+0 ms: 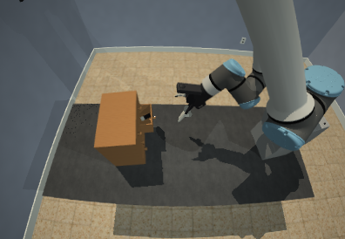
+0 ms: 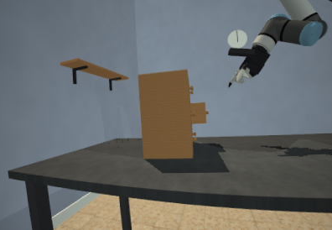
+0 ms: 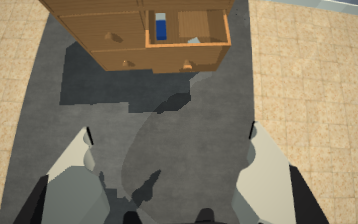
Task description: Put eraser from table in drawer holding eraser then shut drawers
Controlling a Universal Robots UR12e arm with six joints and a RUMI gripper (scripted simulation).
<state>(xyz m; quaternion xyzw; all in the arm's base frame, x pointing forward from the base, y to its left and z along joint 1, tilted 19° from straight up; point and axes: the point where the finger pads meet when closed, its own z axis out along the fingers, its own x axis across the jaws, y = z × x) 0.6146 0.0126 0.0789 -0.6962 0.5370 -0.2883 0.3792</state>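
the fingers stand spread wide and bare above the dark desk (image 2: 251, 176). beyond them the wooden chest (image 1: 117, 126) has one drawer (image 3: 188, 29) pulled out, a blue eraser (image 3: 161, 27) inside. tan tiled floor (image 1: 156, 70) surrounds; a wall shelf (image 2: 92, 69) hangs left.

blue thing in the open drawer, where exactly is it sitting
In the wrist view the blue block lies at the left end of the open drawer, against its left wall; the open, empty gripper hovers apart above the table.
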